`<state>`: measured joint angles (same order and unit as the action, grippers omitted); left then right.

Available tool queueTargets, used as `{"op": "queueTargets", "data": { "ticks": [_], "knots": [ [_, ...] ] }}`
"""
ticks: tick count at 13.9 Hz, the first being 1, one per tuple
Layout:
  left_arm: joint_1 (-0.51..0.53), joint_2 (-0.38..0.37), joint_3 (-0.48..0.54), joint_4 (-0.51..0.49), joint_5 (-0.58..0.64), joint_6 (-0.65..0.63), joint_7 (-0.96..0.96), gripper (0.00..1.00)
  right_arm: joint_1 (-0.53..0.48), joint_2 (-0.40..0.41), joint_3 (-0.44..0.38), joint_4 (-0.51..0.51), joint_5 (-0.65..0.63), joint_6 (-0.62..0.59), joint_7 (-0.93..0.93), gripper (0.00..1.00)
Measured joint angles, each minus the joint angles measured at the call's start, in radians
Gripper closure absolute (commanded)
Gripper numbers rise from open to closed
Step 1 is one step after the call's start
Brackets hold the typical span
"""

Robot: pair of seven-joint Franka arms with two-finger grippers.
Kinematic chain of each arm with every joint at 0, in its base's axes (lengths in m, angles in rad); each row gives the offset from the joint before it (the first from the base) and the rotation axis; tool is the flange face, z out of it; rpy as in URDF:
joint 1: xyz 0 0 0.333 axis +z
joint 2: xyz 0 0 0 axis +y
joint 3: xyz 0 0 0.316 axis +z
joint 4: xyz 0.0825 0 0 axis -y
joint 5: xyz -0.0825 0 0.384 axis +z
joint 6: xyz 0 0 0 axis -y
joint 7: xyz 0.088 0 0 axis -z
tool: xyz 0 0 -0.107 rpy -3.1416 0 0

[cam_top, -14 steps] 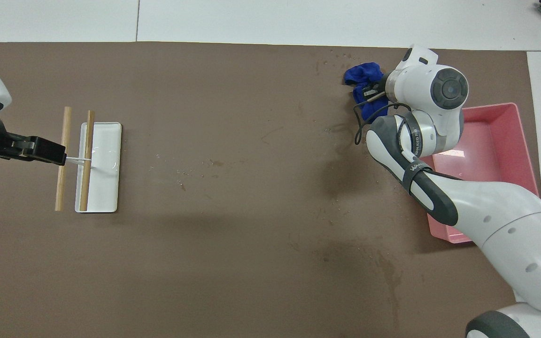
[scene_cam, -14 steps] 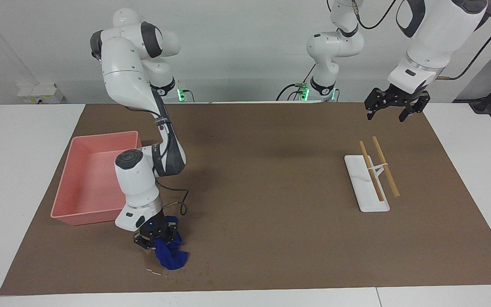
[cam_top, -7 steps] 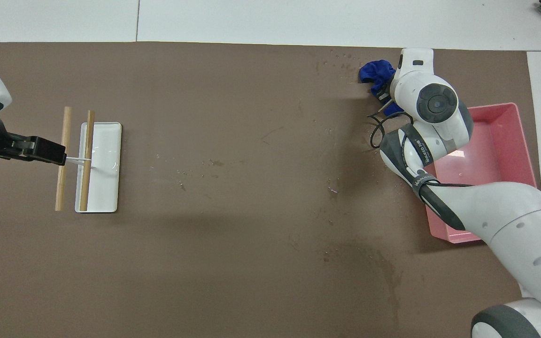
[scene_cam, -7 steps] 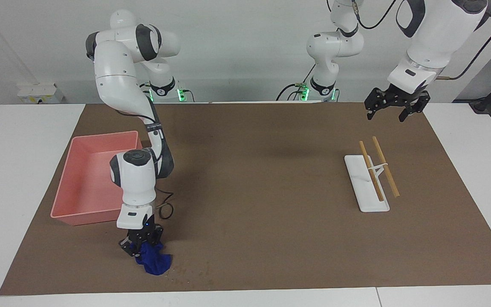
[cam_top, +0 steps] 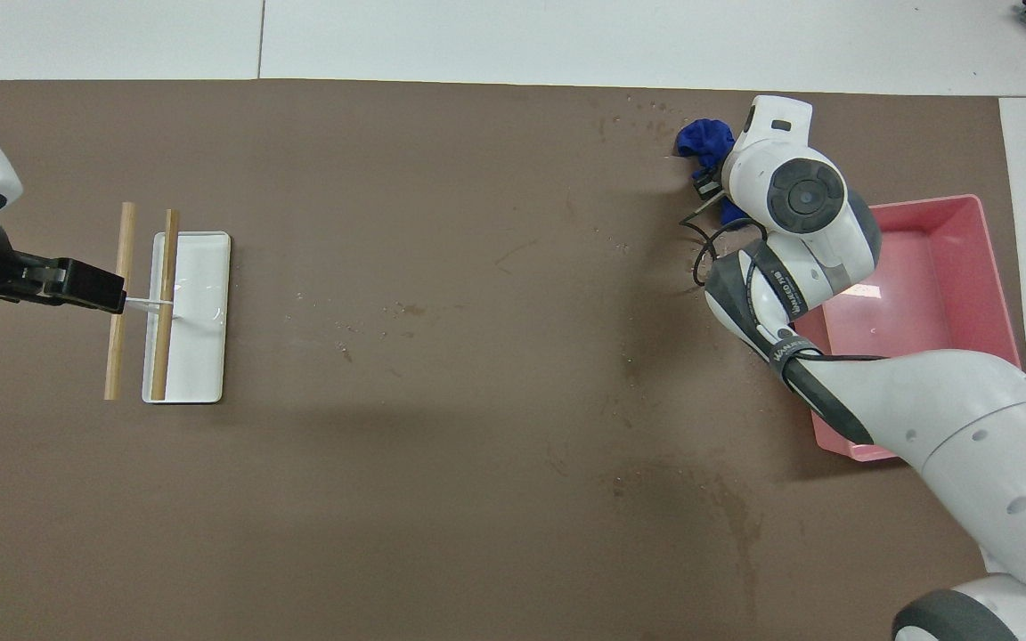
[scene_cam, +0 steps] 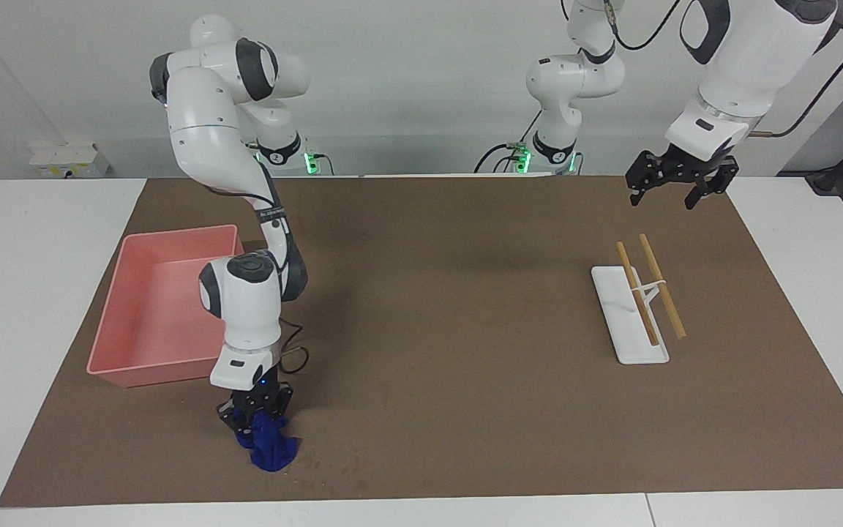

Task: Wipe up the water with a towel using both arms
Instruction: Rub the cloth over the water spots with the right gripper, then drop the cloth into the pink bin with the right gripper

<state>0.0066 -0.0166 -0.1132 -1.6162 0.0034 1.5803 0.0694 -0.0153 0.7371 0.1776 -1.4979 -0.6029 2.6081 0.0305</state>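
**Pressing navy towel onto wet matting**

Gripping the towel [scene_cam: 269, 445] with the right gripper [scene_cam: 255, 419], fingertips clamped into the bunched navy cloth, low on the brown matting [scene_cam: 451, 307] at the right arm's end of the table. Resting on the mat at its lower folds, farther from the robots than the pink bin [scene_cam: 154, 307] and just off that bin's corner. Showing in the facing view as a full hanging clump below the black fingers; in the overhead view partly covered by the white wrist, with a good-sized blue bunch [cam_top: 705, 141] peeking out.

Scattered beside the towel, toward the middle of the table: small droplets of water [cam_top: 647, 109], glinting in the overhead view, barely readable in the facing one. Visible from above only: a darker stain on the mat nearer to the robots, plus faint specks across the middle.

Hanging in the air with the left gripper [scene_cam: 679, 189], fingers spread wide and holding nothing, over the mat close to the white rack [scene_cam: 630, 315] with its two wooden sticks [scene_cam: 661, 285]. Looking, from above, as if the black fingers [cam_top: 77, 283] sat right on the sticks; shown by the facing view to be raised well clear of them. Waiting, left arm.
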Motion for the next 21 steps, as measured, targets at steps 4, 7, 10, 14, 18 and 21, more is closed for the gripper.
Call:
{"op": "queueTargets", "data": {
  "ticks": [4, 7, 10, 14, 18, 21],
  "knots": [
    [0.0, 0.0, 0.0, 0.0, 0.0, 0.0, 0.0, 0.0, -0.011, -0.026, 0.039, 0.001, 0.251, -0.129, 0.005, 1.0],
    [0.0, 0.0, 0.0, 0.0, 0.0, 0.0, 0.0, 0.0, -0.015, -0.053, 0.062, 0.005, 0.4, -0.286, 0.005, 1.0],
    [0.0, 0.0, 0.0, 0.0, 0.0, 0.0, 0.0, 0.0, -0.017, -0.088, 0.074, -0.017, 0.556, -0.431, 0.008, 1.0],
    [0.0, 0.0, 0.0, 0.0, 0.0, 0.0, 0.0, 0.0, -0.04, -0.159, 0.083, -0.119, 0.659, -0.49, 0.015, 1.0],
    [0.0, 0.0, 0.0, 0.0, 0.0, 0.0, 0.0, 0.0, -0.045, -0.248, 0.085, -0.185, 0.695, -0.597, 0.038, 1.0],
    [0.0, 0.0, 0.0, 0.0, 0.0, 0.0, 0.0, 0.0, -0.069, -0.328, 0.085, -0.184, 0.696, -0.693, 0.043, 1.0]
  ]
}}
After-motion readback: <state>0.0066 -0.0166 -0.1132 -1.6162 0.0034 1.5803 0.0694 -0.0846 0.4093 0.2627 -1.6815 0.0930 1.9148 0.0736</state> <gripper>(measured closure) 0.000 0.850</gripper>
